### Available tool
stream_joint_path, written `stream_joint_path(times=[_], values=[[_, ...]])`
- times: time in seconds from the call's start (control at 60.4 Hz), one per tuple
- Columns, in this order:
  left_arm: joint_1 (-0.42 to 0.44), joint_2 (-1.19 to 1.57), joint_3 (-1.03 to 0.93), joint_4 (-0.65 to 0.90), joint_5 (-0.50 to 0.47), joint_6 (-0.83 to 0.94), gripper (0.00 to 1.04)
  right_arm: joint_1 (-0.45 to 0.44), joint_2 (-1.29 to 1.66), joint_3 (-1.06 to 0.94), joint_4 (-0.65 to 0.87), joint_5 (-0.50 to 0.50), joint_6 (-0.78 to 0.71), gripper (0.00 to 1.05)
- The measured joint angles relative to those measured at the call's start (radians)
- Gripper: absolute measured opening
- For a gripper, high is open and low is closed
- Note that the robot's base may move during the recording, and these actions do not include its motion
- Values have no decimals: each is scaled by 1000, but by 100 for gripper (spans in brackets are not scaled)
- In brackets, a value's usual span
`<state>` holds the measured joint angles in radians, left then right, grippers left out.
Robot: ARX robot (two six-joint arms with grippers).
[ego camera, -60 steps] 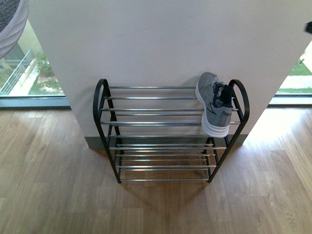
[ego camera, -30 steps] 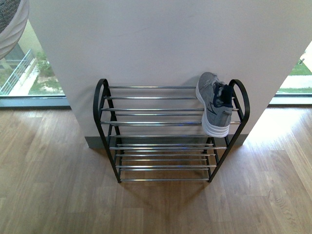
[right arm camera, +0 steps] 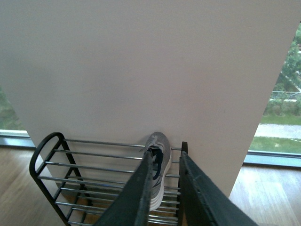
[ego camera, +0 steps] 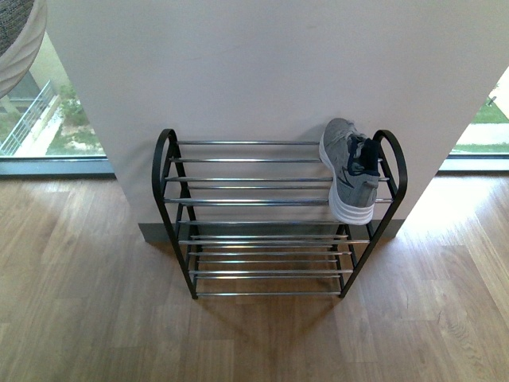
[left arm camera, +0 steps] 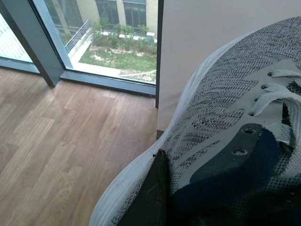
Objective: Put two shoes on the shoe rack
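One grey sneaker [ego camera: 352,171] sat at the shoe rack [ego camera: 163,183]'s top right, leaving room beside it. My left gripper [left arm camera: 202,150] clamped the second sneaker [left arm camera: 221,94] by its collar, apparently for carrying. My right gripper [right arm camera: 165,159] hung empty, fingers slightly apart.

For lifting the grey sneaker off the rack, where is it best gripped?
Probably at the navy heel collar of the sneaker, coming from above on the robot's side: its heel points outward with the opening exposed, while the shoe rack hems its right side.
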<state>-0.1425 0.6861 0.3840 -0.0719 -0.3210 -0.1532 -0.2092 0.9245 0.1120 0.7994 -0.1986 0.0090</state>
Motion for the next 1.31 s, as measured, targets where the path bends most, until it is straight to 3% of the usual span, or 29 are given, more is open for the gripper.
stream_joint_path(times=[0.05,0.265,0.414,0.447,0.513,1.307], values=[[0,0,0,0,0,0,2,14,-29,-11,-18,15,-3,1],[0,0,0,0,0,0,2,74,-124,-77,-33,69,-4,2],[0,0,0,0,0,0,2,109,-222,-92,-122,108,-4,2],[0,0,0,0,0,0,2,150,-260,-93,-154,169,-4,2],[0,0,0,0,0,0,2,199,-325,-93,-213,187,-5,2],[0,0,0,0,0,0,2,206,-692,-93,-563,196,-5,2]])
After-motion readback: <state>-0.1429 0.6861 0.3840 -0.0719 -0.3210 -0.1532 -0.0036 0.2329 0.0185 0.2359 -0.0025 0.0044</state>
